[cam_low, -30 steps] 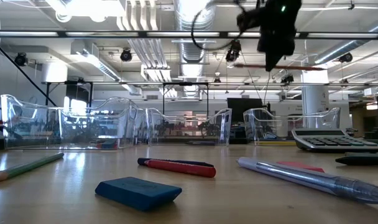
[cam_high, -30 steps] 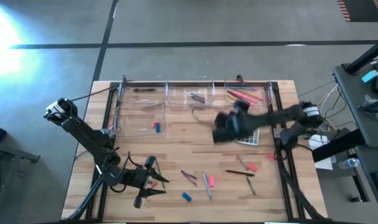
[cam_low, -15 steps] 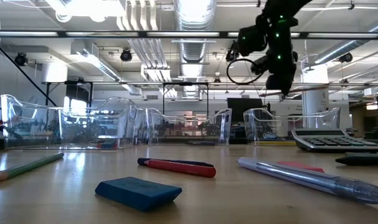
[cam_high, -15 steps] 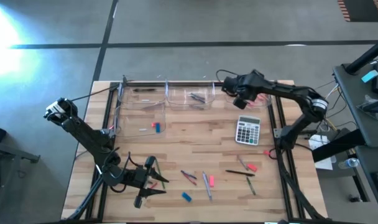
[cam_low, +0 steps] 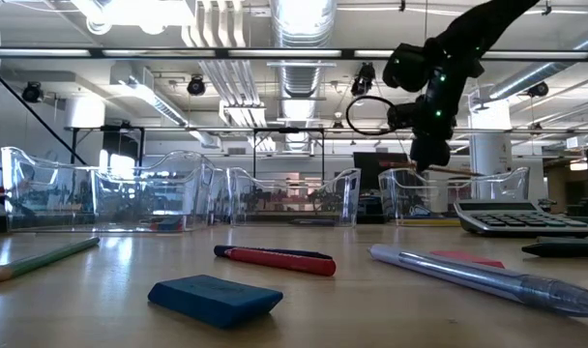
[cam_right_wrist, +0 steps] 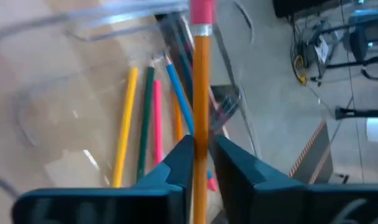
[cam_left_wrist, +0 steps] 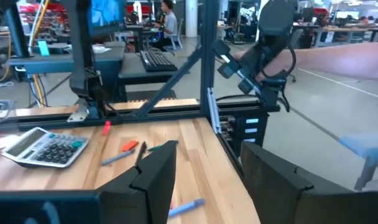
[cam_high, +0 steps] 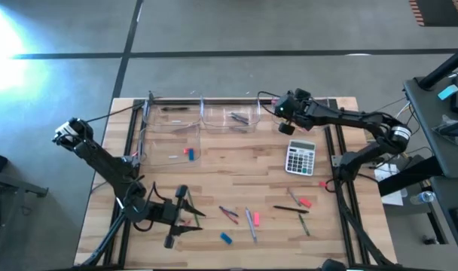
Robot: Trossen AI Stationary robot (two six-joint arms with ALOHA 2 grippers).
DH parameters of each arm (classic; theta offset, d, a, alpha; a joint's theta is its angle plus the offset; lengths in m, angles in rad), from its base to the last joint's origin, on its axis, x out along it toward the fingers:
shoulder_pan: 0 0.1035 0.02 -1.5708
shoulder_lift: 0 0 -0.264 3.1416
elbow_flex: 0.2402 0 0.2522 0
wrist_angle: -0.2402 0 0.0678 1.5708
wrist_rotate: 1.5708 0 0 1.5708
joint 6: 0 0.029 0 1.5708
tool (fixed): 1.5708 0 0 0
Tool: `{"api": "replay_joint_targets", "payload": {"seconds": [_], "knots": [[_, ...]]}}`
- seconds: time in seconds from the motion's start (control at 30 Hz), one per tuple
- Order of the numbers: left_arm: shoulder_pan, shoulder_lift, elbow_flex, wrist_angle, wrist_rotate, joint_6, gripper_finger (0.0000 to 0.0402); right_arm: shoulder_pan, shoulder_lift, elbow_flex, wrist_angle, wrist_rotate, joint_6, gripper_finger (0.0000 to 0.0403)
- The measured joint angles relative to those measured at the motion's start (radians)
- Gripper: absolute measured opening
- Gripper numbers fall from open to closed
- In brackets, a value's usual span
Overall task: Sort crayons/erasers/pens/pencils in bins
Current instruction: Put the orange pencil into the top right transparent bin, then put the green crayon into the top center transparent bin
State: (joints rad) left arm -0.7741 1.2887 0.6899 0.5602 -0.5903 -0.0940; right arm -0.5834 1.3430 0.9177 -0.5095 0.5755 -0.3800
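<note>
My right gripper [cam_high: 284, 124] hovers over the far right bin [cam_high: 319, 113] and is shut on an orange pencil [cam_right_wrist: 201, 93] with a pink rubber tip. Several pencils [cam_right_wrist: 145, 118] lie in that bin. Two more clear bins [cam_high: 229, 117] stand along the far edge. Another bin [cam_high: 169, 147], nearer on the left, holds a pink eraser [cam_high: 188, 153]. Pens, pencils and erasers [cam_high: 225, 239] lie loose on the near half of the table. My left gripper [cam_left_wrist: 207, 180] stands open at the near left, pointing level, with nothing between its fingers. My right gripper pinches the orange pencil's shaft [cam_right_wrist: 201, 140] between its two fingers, slanting down from above. The pencil's pink rubber end [cam_right_wrist: 202, 12] points away from the wrist. The pencil hangs clear above the bin and looks nearly level in the low view [cam_low: 458, 172].
A grey calculator [cam_high: 300, 158] lies just nearer than the right bin. A blue eraser [cam_low: 215, 298], a red pen [cam_low: 275, 259] and a clear pen [cam_low: 468, 275] lie close to the near edge. Metal rails [cam_high: 336, 150] run along the table's sides.
My right gripper has carried the orange pencil from above the calculator toward the far edge, then sunk over the far right bin. The pencil stays between its fingers, clear of the bin.
</note>
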Motion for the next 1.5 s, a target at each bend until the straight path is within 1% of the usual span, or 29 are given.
{"api": "replay_joint_targets", "payload": {"seconds": [0.13, 0.27, 0.37, 0.47, 0.53, 0.67, 0.73, 0.77, 0.9, 1.07, 1.17, 1.27, 1.33, 1.4, 1.5], "knots": [[0.018, -0.015, -0.001, 0.001, -0.003, -0.001, 0.0167, -0.035, -0.002, 0.000, -0.001, 0.003, -0.010, 0.0117], [0.029, -0.016, -0.003, -0.002, -0.003, 0.001, 0.0167, -0.039, -0.017, 0.027, -0.026, 0.001, -0.008, 0.0176], [0.035, -0.016, -0.003, -0.002, -0.003, 0.004, 0.0167, -0.018, -0.037, 0.093, -0.111, 0.000, 0.060, 0.0202], [0.036, -0.016, -0.003, -0.002, -0.003, 0.020, 0.0167, 0.024, -0.053, 0.191, -0.256, -0.018, 0.170, 0.0213], [0.035, -0.016, -0.003, -0.002, -0.003, 0.030, 0.0167, 0.058, -0.062, 0.268, -0.368, -0.076, 0.265, 0.0213], [0.035, -0.020, -0.004, -0.036, -0.002, 0.029, 0.0167, 0.147, -0.081, 0.389, -0.514, -0.264, 0.498, 0.0206], [0.035, -0.029, -0.003, -0.085, -0.002, 0.020, 0.0167, 0.217, -0.092, 0.417, -0.546, -0.321, 0.601, 0.0201], [0.035, -0.034, -0.003, -0.100, -0.002, 0.001, 0.0167, 0.260, -0.098, 0.422, -0.556, -0.328, 0.636, 0.0199], [0.031, -0.062, -0.003, -0.145, -0.002, -0.063, 0.0167, 0.455, -0.117, 0.407, -0.569, -0.331, 0.736, 0.0190], [0.027, -0.064, -0.013, -0.234, -0.004, -0.093, 0.0167, 0.702, -0.104, 0.371, -0.581, -0.318, 0.946, 0.0185], [0.027, -0.050, -0.020, -0.234, -0.010, -0.157, 0.0167, 0.840, -0.081, 0.356, -0.587, -0.314, 1.057, 0.0185], [0.027, -0.042, -0.021, -0.227, -0.012, -0.186, 0.0167, 0.972, -0.055, 0.332, -0.590, -0.314, 1.161, 0.0184], [0.024, -0.041, -0.021, -0.229, -0.012, -0.219, 0.0167, 1.054, -0.038, 0.311, -0.590, -0.317, 1.268, 0.0184], [0.020, -0.040, -0.021, -0.228, -0.012, -0.248, 0.0167, 1.128, -0.018, 0.289, -0.592, -0.325, 1.411, 0.0184], [0.013, -0.040, -0.021, -0.228, -0.012, -0.268, 0.0167, 1.233, 0.014, 0.252, -0.588, -0.366, 1.623, 0.0184]]}}
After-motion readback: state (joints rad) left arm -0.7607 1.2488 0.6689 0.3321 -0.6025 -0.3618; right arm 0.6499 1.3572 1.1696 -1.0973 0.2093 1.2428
